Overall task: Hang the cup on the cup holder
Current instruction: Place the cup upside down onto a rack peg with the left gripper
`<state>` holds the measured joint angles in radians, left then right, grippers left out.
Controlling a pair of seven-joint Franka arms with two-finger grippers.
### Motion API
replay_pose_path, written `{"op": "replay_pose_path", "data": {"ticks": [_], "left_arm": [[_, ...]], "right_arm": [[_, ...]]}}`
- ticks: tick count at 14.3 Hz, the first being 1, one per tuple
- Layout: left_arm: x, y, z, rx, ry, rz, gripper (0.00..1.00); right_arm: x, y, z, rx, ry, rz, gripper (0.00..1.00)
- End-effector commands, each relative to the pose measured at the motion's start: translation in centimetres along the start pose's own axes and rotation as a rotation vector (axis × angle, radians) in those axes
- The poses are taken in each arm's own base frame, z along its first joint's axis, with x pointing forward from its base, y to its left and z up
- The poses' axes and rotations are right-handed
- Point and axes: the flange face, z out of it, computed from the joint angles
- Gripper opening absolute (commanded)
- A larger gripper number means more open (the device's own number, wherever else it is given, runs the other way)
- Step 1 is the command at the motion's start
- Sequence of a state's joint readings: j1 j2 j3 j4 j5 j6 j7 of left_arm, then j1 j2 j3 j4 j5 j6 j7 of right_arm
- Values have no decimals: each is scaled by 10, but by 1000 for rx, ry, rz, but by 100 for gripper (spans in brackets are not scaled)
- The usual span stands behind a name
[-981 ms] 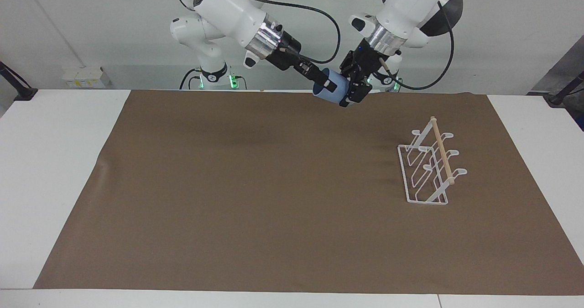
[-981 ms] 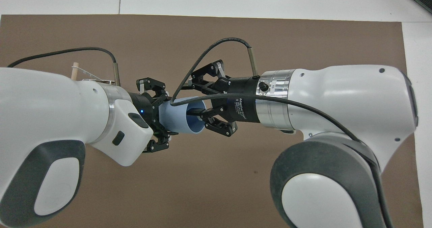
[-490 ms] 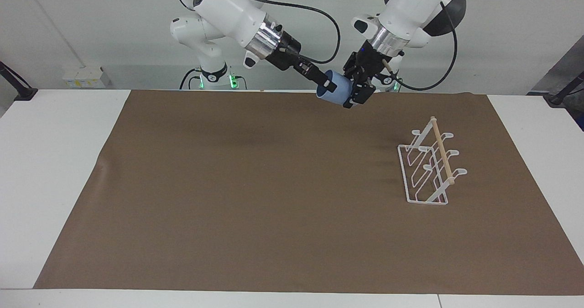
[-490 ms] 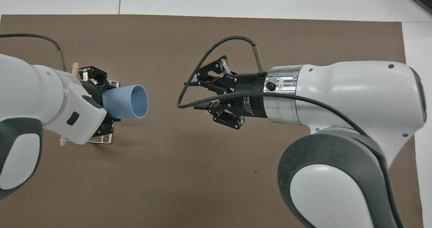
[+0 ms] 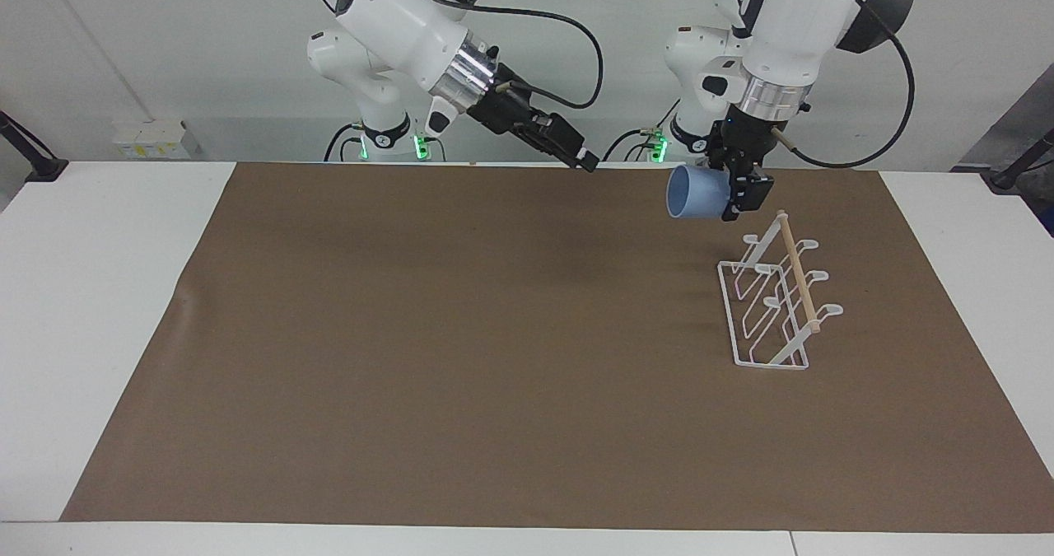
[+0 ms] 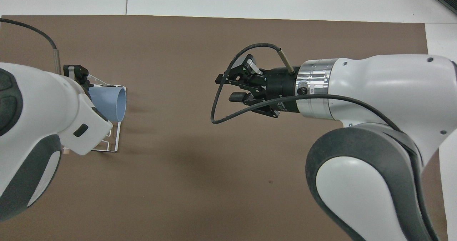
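Two arms are in view, and only one of them carries anything. We see the left gripper (image 5: 739, 197) pinching the base end of the light-blue cup (image 5: 692, 192), which lies on its side in the air with its open mouth turned toward the right arm's end of the table. It hangs over the brown mat (image 5: 461, 350), well above the table and about in line with the middle of the white wire cup holder (image 5: 770, 313), and it touches neither the wire prongs nor the wooden dowel bar (image 5: 797, 272) across the top. From overhead the cup covers part of the rack, but the facing view shows clear air between them.

We judge the task a good way along: the cup is picked up, in the hand on the rack's side, and brought close to the rack. What is left is the hanging itself: turning the mouth downward, lowering it over one of the angled prongs, letting go and drawing the arm clear.

We see the right gripper (image 5: 580, 159) carrying nothing, raised high over the middle of the mat, well apart from cup and rack; its jaws look partly spread in the overhead view, though the slant makes us hedge on that. That arm is moving away.
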<state>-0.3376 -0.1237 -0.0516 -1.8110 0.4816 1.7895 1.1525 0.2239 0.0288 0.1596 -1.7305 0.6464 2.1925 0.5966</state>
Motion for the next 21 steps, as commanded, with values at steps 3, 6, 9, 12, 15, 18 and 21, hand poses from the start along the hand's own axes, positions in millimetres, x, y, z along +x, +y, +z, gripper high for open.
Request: {"op": "replay_pose_path", "data": {"ticks": [3, 6, 9, 12, 15, 18, 21], "left_arm": [[-4, -5, 24, 23, -229, 69, 0], [20, -13, 43, 56, -352, 146, 0], [45, -4, 67, 99, -487, 188, 0], [62, 5, 86, 130, -592, 156, 0], [63, 14, 103, 151, -674, 178, 0], [89, 21, 134, 142, -822, 122, 0], [109, 23, 150, 186, -857, 90, 0]], "right_arm": [[24, 32, -9, -279, 56, -346, 54], [42, 54, -22, -467, 77, -495, 54], [59, 77, -40, -613, 33, -626, 54], [69, 88, -57, -678, 9, -654, 54], [75, 103, -71, -701, -20, -606, 54], [75, 112, -76, -719, -67, -610, 54], [75, 123, -80, -731, -99, -604, 57]]}}
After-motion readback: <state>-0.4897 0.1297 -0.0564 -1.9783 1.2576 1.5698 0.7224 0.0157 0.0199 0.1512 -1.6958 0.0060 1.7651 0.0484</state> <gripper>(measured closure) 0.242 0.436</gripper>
